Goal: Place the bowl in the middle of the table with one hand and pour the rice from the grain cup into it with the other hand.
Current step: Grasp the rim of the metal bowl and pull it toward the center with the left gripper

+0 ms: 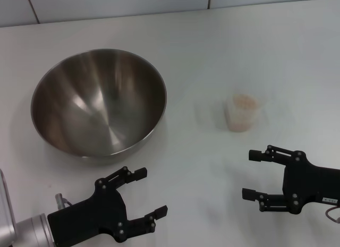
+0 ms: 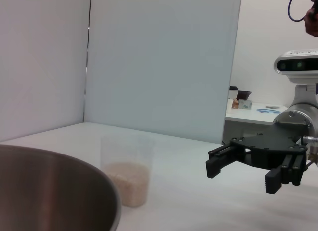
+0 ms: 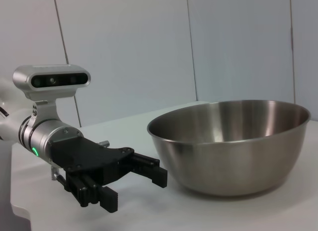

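Observation:
The steel bowl (image 1: 98, 102) stands on the white table (image 1: 212, 56) at the left of the middle; it also shows in the left wrist view (image 2: 49, 191) and the right wrist view (image 3: 231, 144). The translucent grain cup (image 1: 241, 112) with pinkish rice (image 1: 244, 102) stands upright to the right; the cup (image 2: 125, 169) and rice (image 2: 130, 181) show in the left wrist view. My left gripper (image 1: 150, 193) is open and empty, near the bowl's front. My right gripper (image 1: 251, 175) is open and empty, in front of the cup. Each wrist view shows the other arm's gripper.
A pale wall panel (image 1: 106, 2) runs along the table's far edge. A second table with small items (image 2: 248, 109) stands in the background of the left wrist view.

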